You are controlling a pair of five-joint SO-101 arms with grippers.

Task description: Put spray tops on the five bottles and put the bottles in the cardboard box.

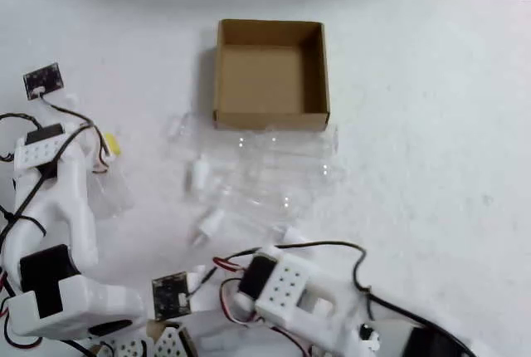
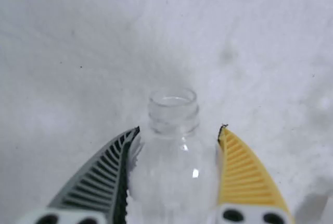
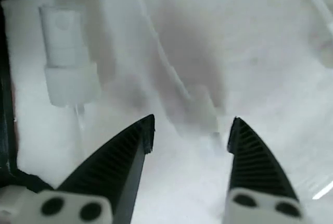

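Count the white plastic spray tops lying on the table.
4 white plastic spray tops show: one beside the clear plastic bottles, one just in front of it, one at the pile's front edge, one at the table's front edge. Others may hide among the bottles.

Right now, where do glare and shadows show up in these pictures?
High view: small white glints dot the clear bottles lying before the cardboard box, whose inner walls are shaded. Left wrist view: one bright glint sits on the bottle below its open neck. Right wrist view: a soft grey shadow crosses the table beside the spray top.
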